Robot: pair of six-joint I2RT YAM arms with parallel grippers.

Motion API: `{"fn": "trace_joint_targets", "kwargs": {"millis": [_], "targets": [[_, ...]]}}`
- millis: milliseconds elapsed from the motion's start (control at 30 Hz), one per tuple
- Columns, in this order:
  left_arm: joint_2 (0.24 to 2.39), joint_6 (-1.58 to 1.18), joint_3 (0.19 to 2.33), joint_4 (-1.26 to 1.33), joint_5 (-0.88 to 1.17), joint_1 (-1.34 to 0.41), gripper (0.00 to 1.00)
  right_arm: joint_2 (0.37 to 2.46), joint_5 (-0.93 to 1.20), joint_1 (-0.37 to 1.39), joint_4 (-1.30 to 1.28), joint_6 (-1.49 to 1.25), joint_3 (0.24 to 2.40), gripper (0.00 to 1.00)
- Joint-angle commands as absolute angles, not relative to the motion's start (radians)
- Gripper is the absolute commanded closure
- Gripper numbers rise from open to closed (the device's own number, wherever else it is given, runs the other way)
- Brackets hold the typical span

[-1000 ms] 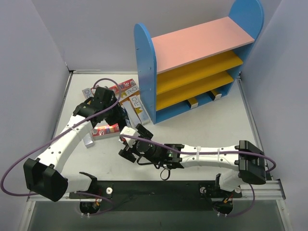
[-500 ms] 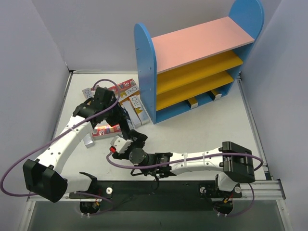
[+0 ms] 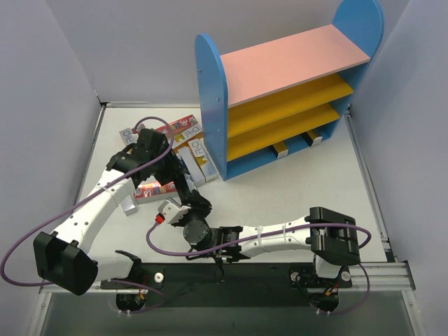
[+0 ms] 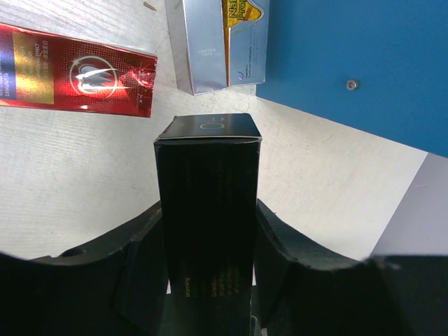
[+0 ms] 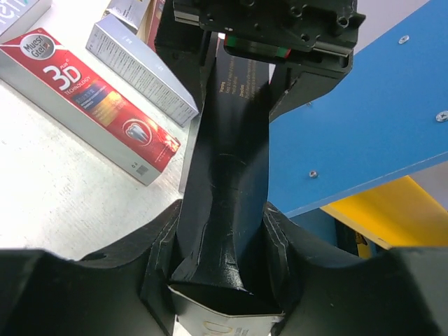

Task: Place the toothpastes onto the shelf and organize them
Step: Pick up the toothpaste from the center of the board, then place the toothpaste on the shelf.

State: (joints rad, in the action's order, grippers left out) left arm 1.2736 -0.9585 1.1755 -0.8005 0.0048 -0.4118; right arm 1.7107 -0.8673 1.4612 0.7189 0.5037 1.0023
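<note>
A black toothpaste box (image 3: 184, 194) hangs above the table between my two grippers, left of the shelf (image 3: 280, 91). My left gripper (image 4: 208, 280) is shut on one end of the black box (image 4: 208, 203). My right gripper (image 5: 224, 266) is shut on the other end, and the black box (image 5: 234, 161) is dented between its fingers. In the top view the left gripper (image 3: 178, 180) and the right gripper (image 3: 185, 210) sit close together. Red and silver toothpastes (image 3: 183, 143) lie on the table beside the shelf's blue side panel (image 3: 210, 105). Two toothpastes (image 3: 281, 148) lie on the blue base.
A red toothpaste box (image 4: 77, 70) and silver boxes (image 4: 203, 49) lie just beyond the held box. The blue side panel (image 5: 364, 119) stands close on the right, with a yellow board (image 5: 392, 210) behind it. Grey walls close in the table (image 3: 294, 196).
My right arm turned its gripper beside the left gripper and its jaws went from open to shut on the black box. The left gripper stayed in place, holding the box.
</note>
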Motion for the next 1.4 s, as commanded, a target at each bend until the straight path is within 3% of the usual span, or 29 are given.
{"fn": "trace_joint_targets", "kwargs": {"millis": [0, 133, 167, 267, 367, 567, 767, 1133, 1367], "targets": [[1.227, -0.957, 1.167, -0.723, 0.008, -0.417, 0.42, 1.69, -0.87, 1.476, 0.712, 0.499, 1.032, 0.79], [1.203, -0.934, 1.154, -0.692, -0.055, -0.416, 0.33, 1.658, -0.853, 1.474, 0.637, 0.387, 1.025, 0.83], [1.197, -0.927, 1.152, -0.686, -0.067, -0.416, 0.23, 1.645, -0.851, 1.473, 0.621, 0.364, 1.023, 0.84], [1.171, -0.888, 1.143, -0.663, -0.142, -0.414, 0.11, 1.615, -0.85, 1.463, 0.546, 0.274, 1.011, 0.87], [1.135, -0.827, 1.135, -0.64, -0.217, -0.413, 0.04, 1.568, -0.839, 1.457, 0.46, 0.165, 0.983, 0.89], [1.023, -0.649, 1.076, -0.565, -0.345, -0.411, 0.03, 1.433, -0.714, 1.424, 0.166, -0.121, 0.922, 0.9], [0.858, -0.476, 0.945, -0.483, -0.347, -0.411, 0.03, 1.229, -0.577, 1.358, -0.061, -0.438, 0.766, 0.9], [0.473, -0.301, 0.571, -0.261, -0.252, -0.413, 0.03, 0.801, -0.373, 0.982, -0.1, -0.706, 0.537, 0.89], [0.367, -0.235, 0.445, -0.16, -0.236, -0.411, 0.03, 0.758, -0.134, 0.672, 0.078, -0.741, 0.502, 0.89]]}}
